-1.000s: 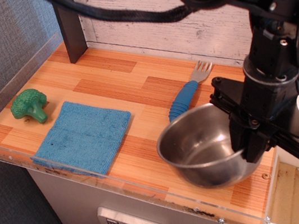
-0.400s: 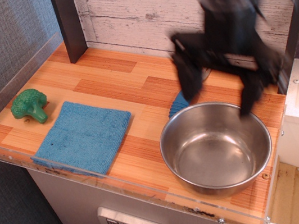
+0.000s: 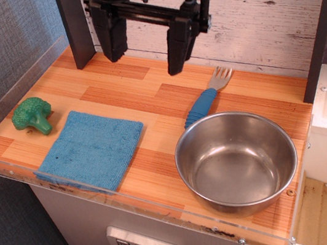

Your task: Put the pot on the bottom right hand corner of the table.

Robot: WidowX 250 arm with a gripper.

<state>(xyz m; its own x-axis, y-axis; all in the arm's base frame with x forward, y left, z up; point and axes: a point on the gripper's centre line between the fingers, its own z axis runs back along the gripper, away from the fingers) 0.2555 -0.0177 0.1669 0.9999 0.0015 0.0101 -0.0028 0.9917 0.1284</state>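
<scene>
The pot (image 3: 237, 160), a shiny steel bowl, stands upright and empty on the table (image 3: 146, 94) at its front right corner, close to the clear acrylic rim. My gripper (image 3: 145, 51) is black, open and empty. It hangs high above the back middle of the table, well to the left of and behind the pot, touching nothing.
A blue cloth (image 3: 92, 149) lies at the front left. A green broccoli (image 3: 33, 116) sits at the left edge. A fork with a blue handle (image 3: 205, 101) lies just behind the pot. A dark post (image 3: 75, 26) stands at the back left, a white plank wall behind.
My gripper has let go of the pot's right rim, risen, and swung back and left to above the table's rear. The pot has settled level at the front right corner.
</scene>
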